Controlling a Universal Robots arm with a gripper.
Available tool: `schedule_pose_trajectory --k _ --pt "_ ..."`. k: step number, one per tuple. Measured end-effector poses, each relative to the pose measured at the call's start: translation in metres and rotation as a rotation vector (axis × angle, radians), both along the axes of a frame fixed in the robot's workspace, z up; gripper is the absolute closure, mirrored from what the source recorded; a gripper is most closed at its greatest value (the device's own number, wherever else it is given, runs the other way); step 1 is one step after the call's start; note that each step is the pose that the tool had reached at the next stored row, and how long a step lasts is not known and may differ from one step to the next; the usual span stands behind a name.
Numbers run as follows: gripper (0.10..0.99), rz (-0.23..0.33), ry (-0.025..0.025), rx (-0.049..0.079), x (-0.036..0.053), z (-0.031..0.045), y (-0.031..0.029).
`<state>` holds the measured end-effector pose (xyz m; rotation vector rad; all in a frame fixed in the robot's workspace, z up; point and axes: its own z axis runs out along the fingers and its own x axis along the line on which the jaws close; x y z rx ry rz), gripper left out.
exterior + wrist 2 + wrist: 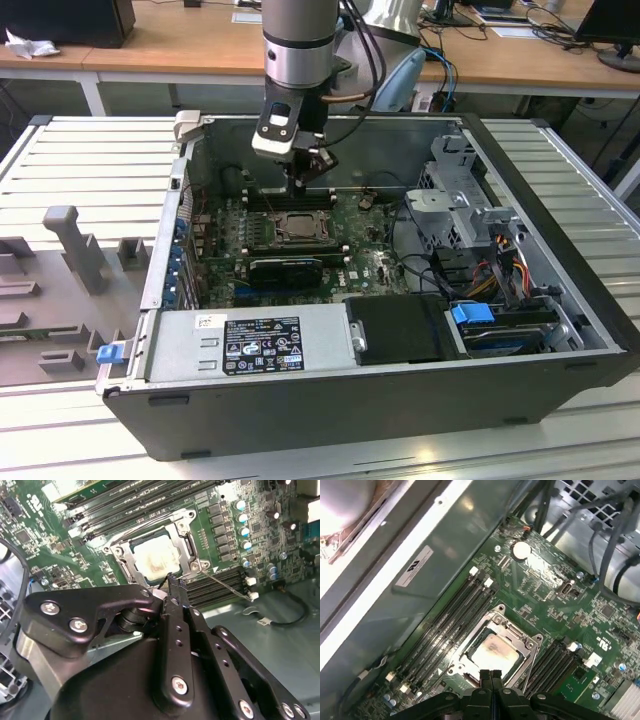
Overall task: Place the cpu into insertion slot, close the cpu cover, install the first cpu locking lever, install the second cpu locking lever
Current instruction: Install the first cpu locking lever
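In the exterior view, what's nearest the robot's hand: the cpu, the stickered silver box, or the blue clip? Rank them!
1. cpu, in its socket right beside the hand.
2. silver box, along the case's near wall.
3. blue clip, at the exterior view's left.

Silvery-beige cpu point(492, 652), silver cpu cover point(530, 644), green motherboard point(555, 595), black hand point(491, 676).
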<state>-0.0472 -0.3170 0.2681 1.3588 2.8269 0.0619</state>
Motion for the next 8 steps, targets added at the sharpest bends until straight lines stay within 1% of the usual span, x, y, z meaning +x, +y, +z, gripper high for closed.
schedule_pose_trajectory --k 5,8 --pt "0.98 0.039 0.0 0.0 0.0 0.0 0.0" --pt "0.98 0.073 0.0 0.0 0.0 0.0 0.0"
